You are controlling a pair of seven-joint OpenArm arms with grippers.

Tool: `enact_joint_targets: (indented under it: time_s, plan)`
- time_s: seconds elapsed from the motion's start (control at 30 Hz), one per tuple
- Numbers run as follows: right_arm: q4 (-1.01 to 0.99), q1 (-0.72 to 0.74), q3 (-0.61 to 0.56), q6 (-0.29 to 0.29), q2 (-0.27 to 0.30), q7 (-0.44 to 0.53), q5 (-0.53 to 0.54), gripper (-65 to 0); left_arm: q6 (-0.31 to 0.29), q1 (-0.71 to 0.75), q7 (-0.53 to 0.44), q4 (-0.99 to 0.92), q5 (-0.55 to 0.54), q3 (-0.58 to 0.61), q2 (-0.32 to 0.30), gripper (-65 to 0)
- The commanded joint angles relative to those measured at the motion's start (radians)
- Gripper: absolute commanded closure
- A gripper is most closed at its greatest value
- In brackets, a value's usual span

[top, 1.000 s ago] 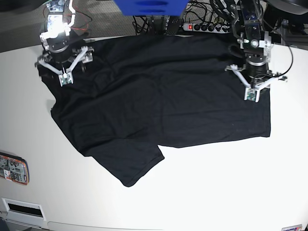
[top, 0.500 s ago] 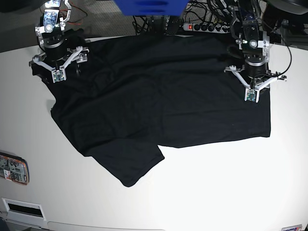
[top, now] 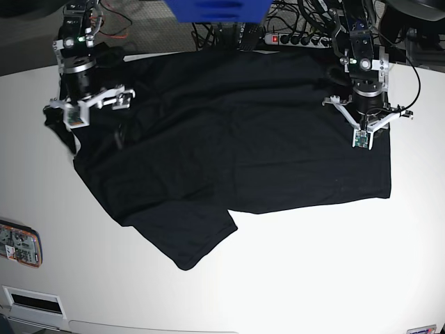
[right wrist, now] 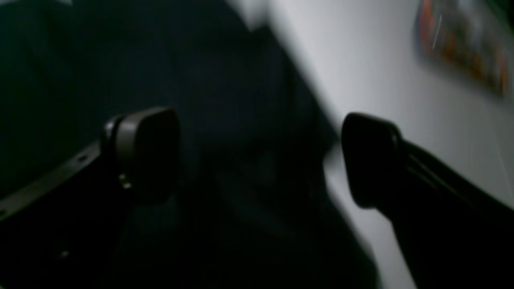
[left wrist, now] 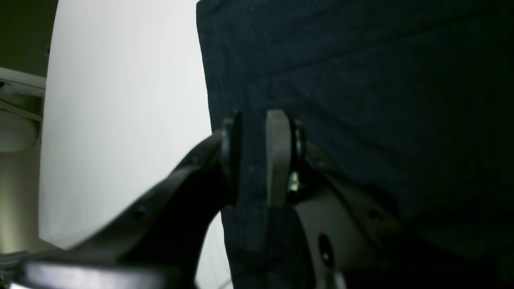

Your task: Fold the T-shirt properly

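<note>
Sprawling across most of the white table (top: 292, 278), the black T-shirt (top: 236, 146) lies flat, mostly spread out, with one sleeve poking toward the table's near edge and a few soft wrinkles in the body.

At the shirt's edge on the base view's right, the left gripper (left wrist: 257, 156) has its two fingers nearly pressed together with nothing between them, so it's just hanging above the shirt near its straight side edge. In the base view that same gripper (top: 363, 136) hangs well above the shirt near its far corner.

Over at the opposite far corner of the shirt, the right gripper (right wrist: 261, 156) has its fingers spread wide apart, nothing between them, hanging above the dark fabric where the shirt's edge meets bare table. The wrist shot is blurry, so I can't tell if a fingertip touches the cloth. In the base view it (top: 87, 111) hangs over the sleeve area.

Off the shirt, near the table's edge, lies a small orange-rimmed card-like thing (top: 19, 243).
</note>
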Motion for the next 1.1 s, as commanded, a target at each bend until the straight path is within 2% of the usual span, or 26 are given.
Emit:
enact_joint_targets:
  time_s: [0.0,0.07,0.17,0.33,0.5,0.57,0.77,0.87,0.93,1.0,1.07]
  plan:
    - [0.014,0.009,0.006,-0.005,0.018,0.055,0.02,-59.6,0.011,-0.004,-0.024,0.02,0.004,-0.001,-0.005,-11.3]
    - [0.012,0.048,-0.014,-0.005,0.036,0.071,0.025,-59.6,0.011,-0.011,-0.024,0.02,-0.002,-0.001,-0.005,-11.3]
    - [0.012,0.114,-0.047,-0.005,0.061,-0.008,0.026,-59.6,0.011,-0.057,-0.024,0.017,-0.005,-0.007,-0.015,-11.3]
    - [0.012,0.207,-0.128,-0.002,0.061,-0.01,0.026,-59.6,0.011,-0.105,-0.027,0.02,-0.008,-0.004,-0.094,-11.3]
    - [0.011,0.295,-0.201,-0.002,0.058,-0.025,0.026,-59.6,0.011,-0.18,-0.027,0.02,-0.008,-0.008,-0.097,-11.3]
    - [0.011,0.35,-0.238,-0.002,0.056,-0.102,0.026,-59.6,0.011,-0.217,-0.027,0.02,-0.008,-0.008,-0.097,-11.3]
    - [0.009,0.536,-0.304,-0.002,0.055,-0.452,0.028,-59.6,0.011,-0.337,-0.021,-0.038,0.004,-0.008,-0.107,-11.3]
    - [0.009,0.632,-0.341,-0.002,0.053,-0.628,0.028,-59.6,0.009,-0.443,-0.024,-0.187,-0.014,0.001,-0.199,-11.3]
    - [0.009,0.672,-0.37,-0.004,0.053,-0.703,0.028,-59.6,0.009,-0.524,-0.024,-0.322,-0.044,0.006,-0.242,-11.3]
    - [0.009,0.688,-0.393,-0.004,0.053,-0.746,0.028,-59.6,0.008,-0.598,-0.024,-0.451,-0.088,0.001,-0.295,-11.3]
    - [0.009,0.692,-0.402,-0.004,0.038,-0.763,0.028,-59.6,-0.02,-0.65,-0.021,-0.569,-0.153,0.006,-0.344,-11.5]
